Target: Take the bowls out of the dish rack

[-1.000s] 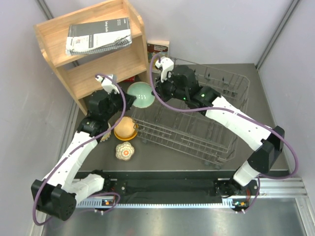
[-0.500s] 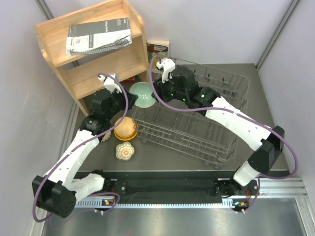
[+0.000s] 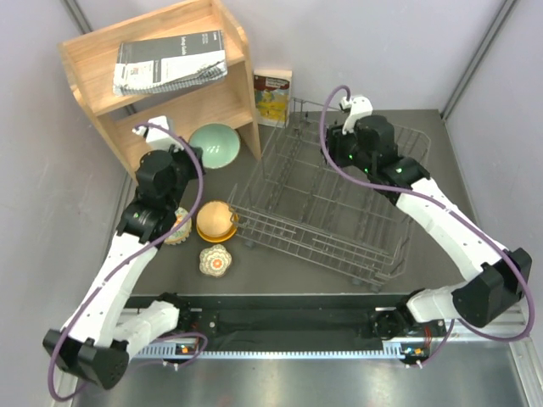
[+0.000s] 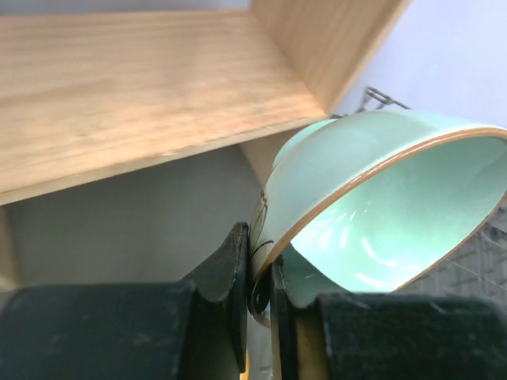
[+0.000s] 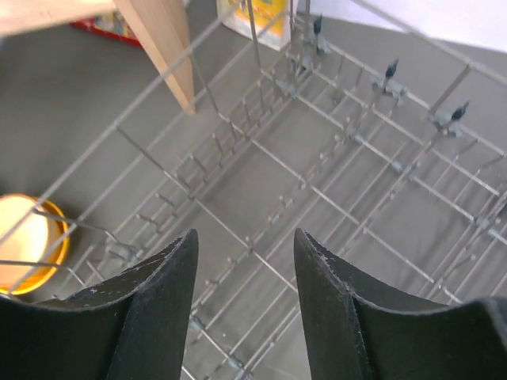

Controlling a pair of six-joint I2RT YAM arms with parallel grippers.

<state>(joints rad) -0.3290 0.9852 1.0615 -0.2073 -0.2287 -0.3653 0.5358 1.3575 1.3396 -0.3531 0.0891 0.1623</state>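
Note:
My left gripper (image 4: 261,261) is shut on the rim of the pale teal-green bowl (image 4: 372,158), holding it tilted just below the wooden shelf; from above this bowl (image 3: 214,144) sits beside the shelf leg, left of the dish rack (image 3: 318,240). The grey wire rack (image 5: 317,182) holds no bowl that I can see. My right gripper (image 5: 245,237) hangs open and empty over the rack's back part. On the table left of the rack are an orange-yellow bowl (image 3: 216,222) with a tan one on it, a scalloped floral bowl (image 3: 215,261), and a bowl (image 3: 176,231) half hidden under my left arm.
The wooden shelf (image 3: 170,93) stands at the back left with a booklet (image 3: 170,61) on top; its leg (image 5: 162,39) is close to the rack's corner. A small box (image 3: 273,97) leans against the back wall. Grey-violet walls close in on both sides.
My right gripper opened, let go of the teal bowl and drew back to the right over the rack. My left arm carried the bowl left toward the shelf.

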